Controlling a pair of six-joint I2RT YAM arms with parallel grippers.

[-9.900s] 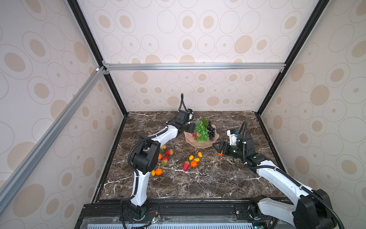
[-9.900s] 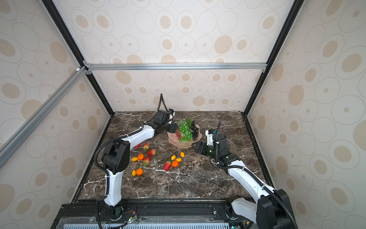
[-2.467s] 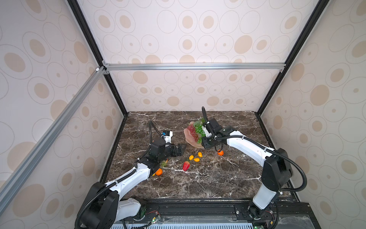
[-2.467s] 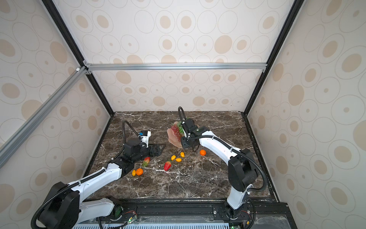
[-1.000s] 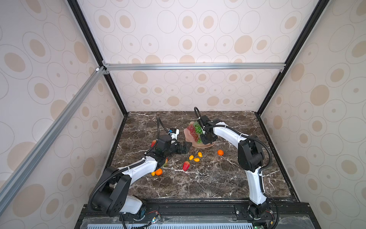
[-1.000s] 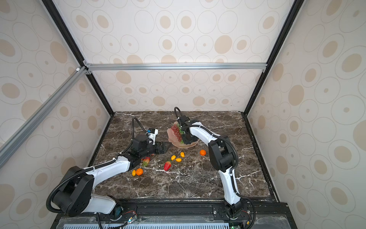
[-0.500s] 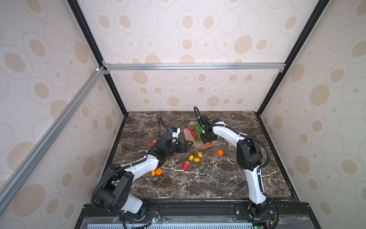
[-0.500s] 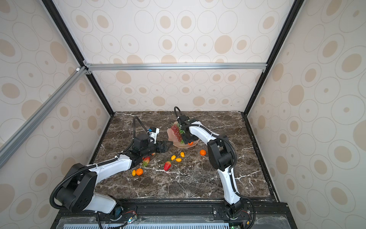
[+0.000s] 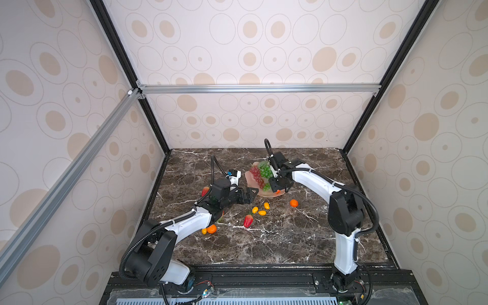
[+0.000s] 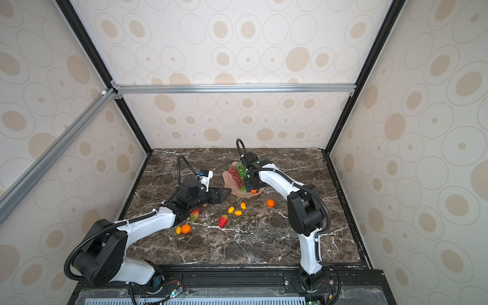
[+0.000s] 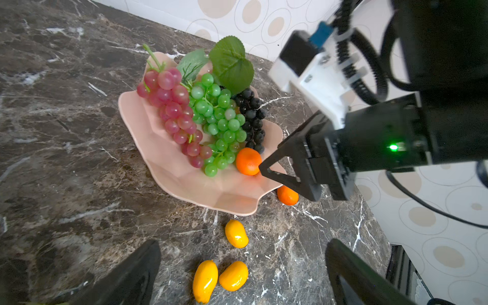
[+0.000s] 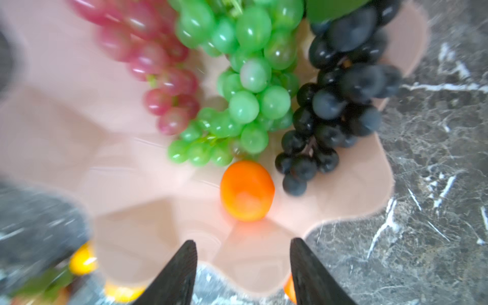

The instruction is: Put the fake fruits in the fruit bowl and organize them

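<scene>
Since tangerine (image 12: 247,190) lies free in fruit bowl (image 12: 126,190), right tool (image 12: 243,240), parted and empty, should rise straight, sparing black grapes (image 12: 330,118). Left tool (image 11: 243,242) wide, empty.

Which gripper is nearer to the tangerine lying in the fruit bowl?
Right. The right gripper sits just beside the tangerine, jaws apart over the fruit bowl rim; the left gripper hangs outside the bowl, across it from the tangerine.

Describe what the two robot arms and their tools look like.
Both the left arm and right arm have white shells with black joints and ribbed black cable hoses. The left tool and right tool have black, pointed, wedge-shaped fingers. A green light glows near the right tool.
</scene>
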